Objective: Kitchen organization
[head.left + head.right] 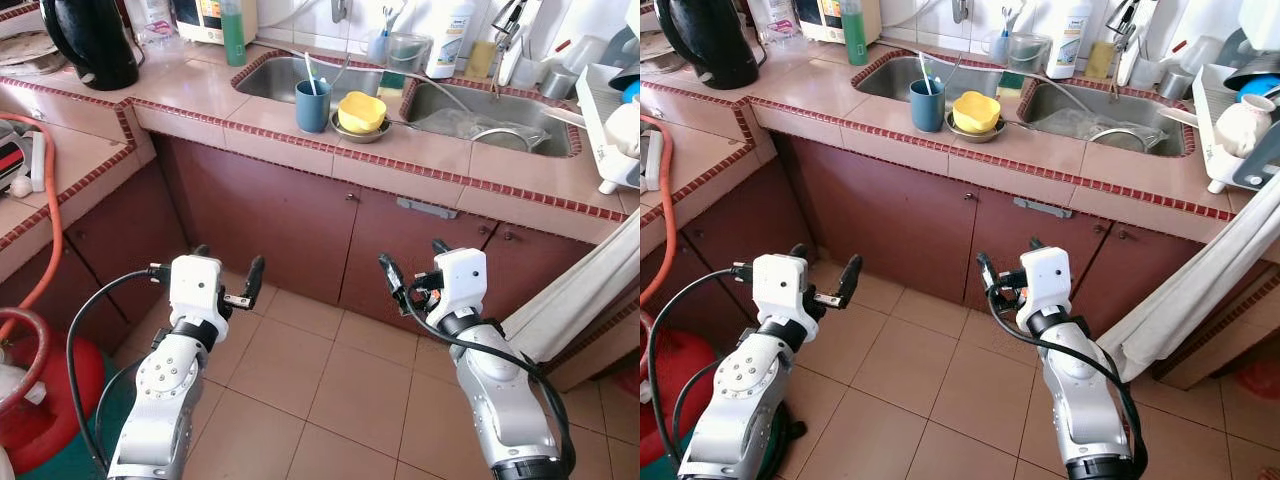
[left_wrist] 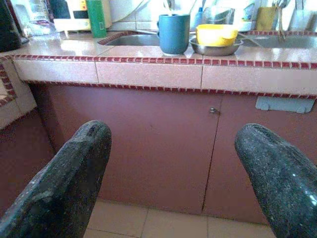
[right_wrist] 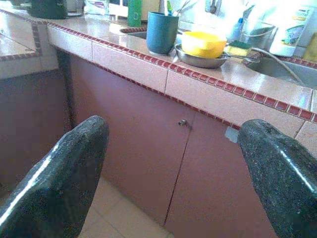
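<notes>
Both arms are showing off that brushed silver casing, chunky rounded segments with a round joint cap dotted with small screws on the left arm [image 1: 165, 385]. Each wrist is wearing a boxy white housing, and a black ribbed collar is sitting right under it. The left gripper [image 1: 228, 272] and right gripper [image 1: 412, 262] are each sporting two long black fingers; up close the fingers [image 2: 62, 183] are looking speckled and rounded. Black cables are looping off each forearm, the left one bulging out toward 9 o'clock.
</notes>
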Tool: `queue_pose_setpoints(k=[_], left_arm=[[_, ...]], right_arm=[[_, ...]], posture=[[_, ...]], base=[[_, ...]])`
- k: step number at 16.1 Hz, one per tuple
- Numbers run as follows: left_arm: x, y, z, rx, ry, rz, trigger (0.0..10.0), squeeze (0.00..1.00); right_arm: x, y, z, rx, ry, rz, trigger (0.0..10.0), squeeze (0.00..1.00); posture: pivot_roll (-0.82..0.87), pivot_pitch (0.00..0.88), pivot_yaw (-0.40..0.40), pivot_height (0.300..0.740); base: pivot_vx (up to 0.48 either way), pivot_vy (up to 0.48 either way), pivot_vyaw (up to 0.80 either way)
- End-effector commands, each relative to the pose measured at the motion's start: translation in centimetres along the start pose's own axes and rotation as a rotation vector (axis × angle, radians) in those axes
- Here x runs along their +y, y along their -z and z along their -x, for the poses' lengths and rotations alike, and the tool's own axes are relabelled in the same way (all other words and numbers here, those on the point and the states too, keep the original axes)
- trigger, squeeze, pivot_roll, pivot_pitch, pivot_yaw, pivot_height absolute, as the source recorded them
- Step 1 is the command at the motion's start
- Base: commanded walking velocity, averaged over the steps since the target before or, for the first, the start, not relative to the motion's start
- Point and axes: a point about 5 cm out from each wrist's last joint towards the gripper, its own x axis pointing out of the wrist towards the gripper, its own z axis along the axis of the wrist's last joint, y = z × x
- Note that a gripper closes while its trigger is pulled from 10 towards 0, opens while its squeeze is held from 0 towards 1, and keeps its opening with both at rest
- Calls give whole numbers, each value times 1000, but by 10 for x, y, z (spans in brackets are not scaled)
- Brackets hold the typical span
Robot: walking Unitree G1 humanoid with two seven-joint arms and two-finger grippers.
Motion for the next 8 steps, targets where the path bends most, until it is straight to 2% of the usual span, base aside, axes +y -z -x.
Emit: queue_pose_setpoints(k=[1, 8], left_arm=[[1, -8, -1, -26, -1, -20, 10000, 0], [10, -10, -1, -23, -23, -13, 10000, 0]], right_arm=[[1, -7, 1, -33, -5, 27, 10000, 0], [-1, -8, -2, -32, -25, 16, 10000, 0]], posture=[[-59, 56, -19, 740], [-43, 36, -34, 740]], base=[[0, 0, 0], [0, 0, 0]])
